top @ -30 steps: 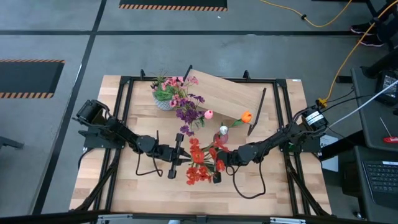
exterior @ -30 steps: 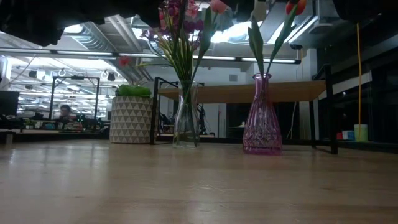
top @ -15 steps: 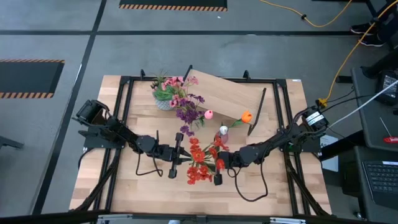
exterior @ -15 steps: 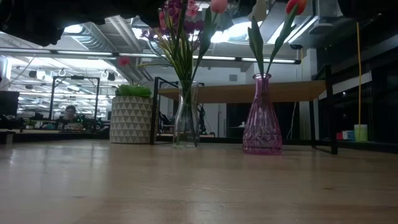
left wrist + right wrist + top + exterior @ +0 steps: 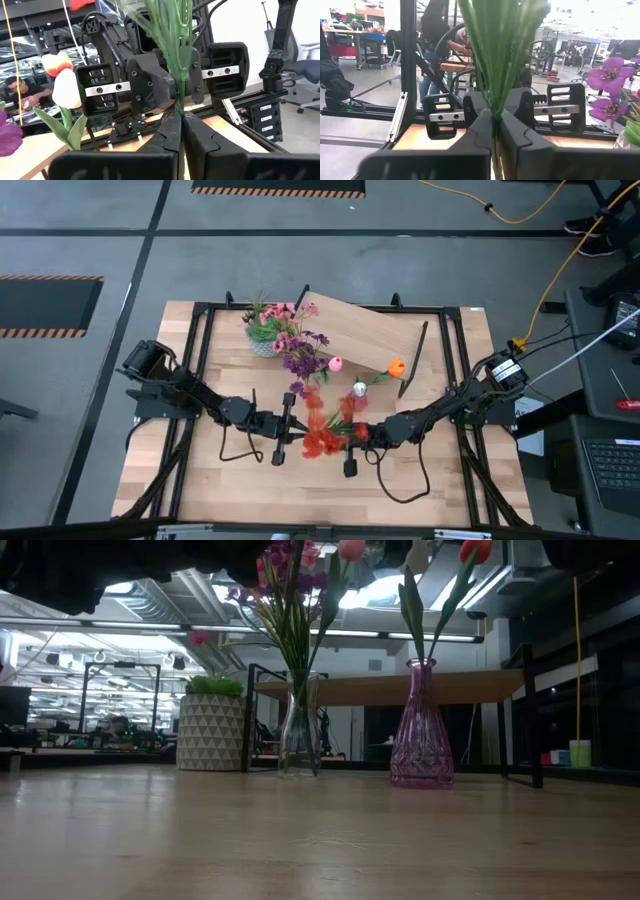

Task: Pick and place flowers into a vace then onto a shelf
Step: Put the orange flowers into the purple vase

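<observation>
Just in front of the pink vase [image 5: 420, 730], the left gripper [image 5: 179, 131] and right gripper [image 5: 495, 131] both pinch the green stems of the red-orange bunch [image 5: 324, 430].

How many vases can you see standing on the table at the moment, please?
2. In the low view, a clear glass vase holding purple and pink flowers stands beside a pink glass vase with two tulips, both before the shelf. Others may be hidden.
</observation>
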### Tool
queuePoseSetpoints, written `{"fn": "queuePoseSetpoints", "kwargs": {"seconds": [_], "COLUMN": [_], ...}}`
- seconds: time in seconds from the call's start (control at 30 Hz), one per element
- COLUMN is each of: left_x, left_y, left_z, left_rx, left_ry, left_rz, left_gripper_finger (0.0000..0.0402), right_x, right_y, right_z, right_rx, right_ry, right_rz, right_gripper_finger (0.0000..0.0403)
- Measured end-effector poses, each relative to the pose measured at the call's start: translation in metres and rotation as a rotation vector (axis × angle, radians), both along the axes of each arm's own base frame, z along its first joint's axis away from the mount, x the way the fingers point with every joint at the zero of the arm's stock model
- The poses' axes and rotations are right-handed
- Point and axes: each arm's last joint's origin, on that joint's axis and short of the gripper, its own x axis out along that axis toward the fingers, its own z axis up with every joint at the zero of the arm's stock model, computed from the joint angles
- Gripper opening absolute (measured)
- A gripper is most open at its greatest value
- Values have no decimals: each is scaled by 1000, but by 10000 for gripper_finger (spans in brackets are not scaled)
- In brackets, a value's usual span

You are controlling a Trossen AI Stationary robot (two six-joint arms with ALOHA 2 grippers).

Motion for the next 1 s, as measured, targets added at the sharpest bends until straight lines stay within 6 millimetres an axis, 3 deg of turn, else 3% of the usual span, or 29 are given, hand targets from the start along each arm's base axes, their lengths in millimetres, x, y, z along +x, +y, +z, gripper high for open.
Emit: {"fn": "queuePoseSetpoints", "kwargs": {"seconds": [0.17, 0.4, 0.67, 0.83, 1.0], "left_x": [0, -5, -20, -37, -56], "left_y": [-2, -11, -36, -48, -47], "left_z": [-1, -1, 1, 12, 27], "left_rx": [0, 1, 71, 110, 102], "left_ry": [12, 26, 34, 82, 201], "left_rz": [-2, 65, 162, 161, 122], "left_gripper_finger": [16, 73, 120, 119, 81], "right_x": [0, -1, -12, -22, -34], "right_y": [0, 3, 15, 19, 28], "right_z": [0, -1, 8, 15, 23], "right_rx": [8, 11, -23, -32, -40], "right_ry": [4, 6, 6, 57, 69], "right_rz": [2, 11, 30, -100, -150], "right_gripper_finger": [12, 5, 2, 2, 1]}}
